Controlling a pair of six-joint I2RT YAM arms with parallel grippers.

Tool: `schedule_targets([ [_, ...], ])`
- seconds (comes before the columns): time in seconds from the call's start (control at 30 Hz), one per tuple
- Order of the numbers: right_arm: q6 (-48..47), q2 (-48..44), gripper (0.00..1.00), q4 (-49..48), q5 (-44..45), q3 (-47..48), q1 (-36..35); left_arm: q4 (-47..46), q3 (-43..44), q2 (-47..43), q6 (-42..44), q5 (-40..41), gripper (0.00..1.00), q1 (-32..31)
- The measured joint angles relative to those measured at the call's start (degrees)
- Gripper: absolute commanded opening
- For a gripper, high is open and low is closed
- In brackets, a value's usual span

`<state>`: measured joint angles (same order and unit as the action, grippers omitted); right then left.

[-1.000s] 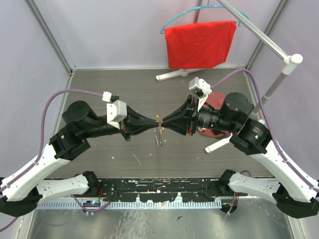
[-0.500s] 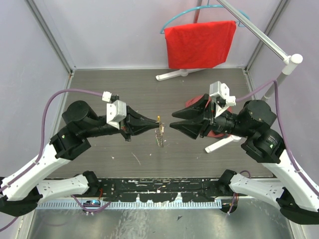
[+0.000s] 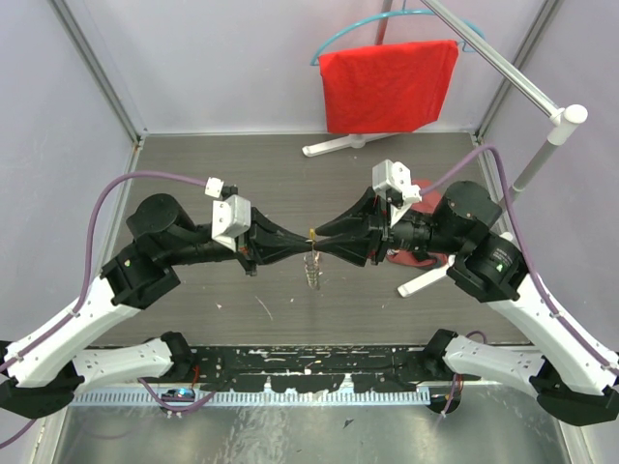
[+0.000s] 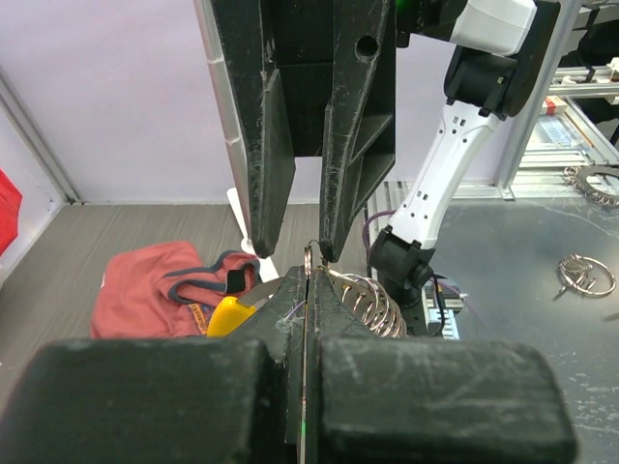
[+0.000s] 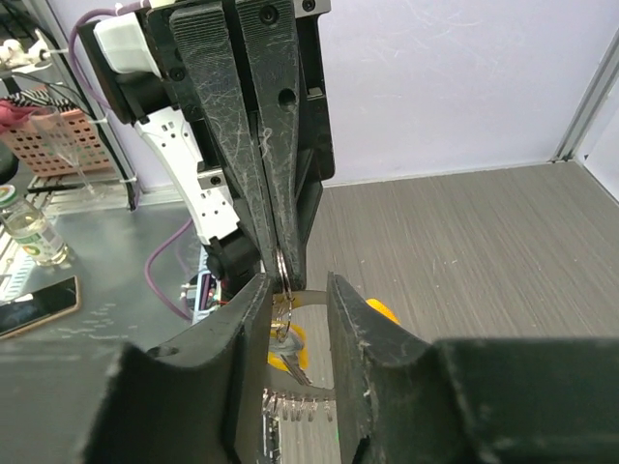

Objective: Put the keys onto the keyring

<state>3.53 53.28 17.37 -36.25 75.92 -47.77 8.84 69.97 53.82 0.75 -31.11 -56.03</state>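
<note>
I have the left gripper (image 3: 298, 244) clamped tight on the thin keyring (image 5: 280, 269), holding it up off the table (image 3: 193, 174). The right gripper (image 5: 296, 284) stands part-open, its fingers straddling the ring and gripping nothing I can make out. A gold-headed key (image 5: 287, 348) dangles just below; whether it is already threaded, I can't tell. I judge we're mid-threading, and the next move calls for a fine pinch on the key, lined up with the ring's gap.

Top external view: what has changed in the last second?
The right tool backed away to the right with jaws wide, then returned to the keyring, jaws now narrower but open. The left tool stayed shut on the keyring; the red cloth hangs unchanged.
</note>
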Motion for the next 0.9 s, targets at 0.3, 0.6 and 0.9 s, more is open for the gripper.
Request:
schedule_targets([
  [0.3,-0.4,0.0,0.29,0.2,-1.2,0.0,0.0,0.0,0.0,0.0,0.0,-0.3,0.0,0.0],
  [0.6,-0.4,0.0,0.28,0.2,-1.7,-0.2,0.0,0.0,0.0,0.0,0.0,-0.3,0.0,0.0],
  [0.9,-0.4,0.8,0.19,0.2,-2.7,-0.5,0.0,0.1,0.0,0.3,0.0,-0.5,0.0,0.0],
])
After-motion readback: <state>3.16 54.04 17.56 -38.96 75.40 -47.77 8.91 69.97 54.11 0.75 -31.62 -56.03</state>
